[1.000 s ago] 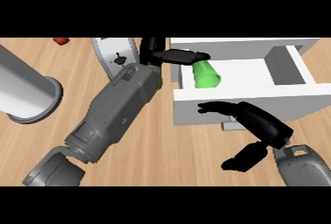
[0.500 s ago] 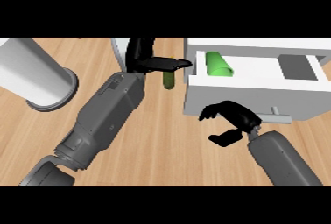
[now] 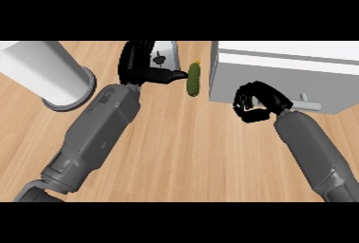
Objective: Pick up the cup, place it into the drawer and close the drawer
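Wooden surface (image 3: 182, 142) below, and a big white cylinder (image 3: 52, 71) stands at the far left, well apart from the action. Behind the left robot hand (image 3: 140, 66) sits a small grey object (image 3: 165, 54) with dark marks; what it is, I cannot tell. On the right, the white drawer unit (image 3: 288, 76) looks shut from here, front flush, a short grey handle (image 3: 308, 102) poking out low on its face.

The right robot hand (image 3: 256, 102) is curled up with nothing in it, right against the drawer front, between the unit's left edge and the handle.

A slim green object (image 3: 193, 79) stands in the gap between the left robot hand and the unit's left wall. Its long axis runs up and down the view. The left thumb reaches toward it with fingers curled; whether they grip it, I cannot tell. No cup shows.
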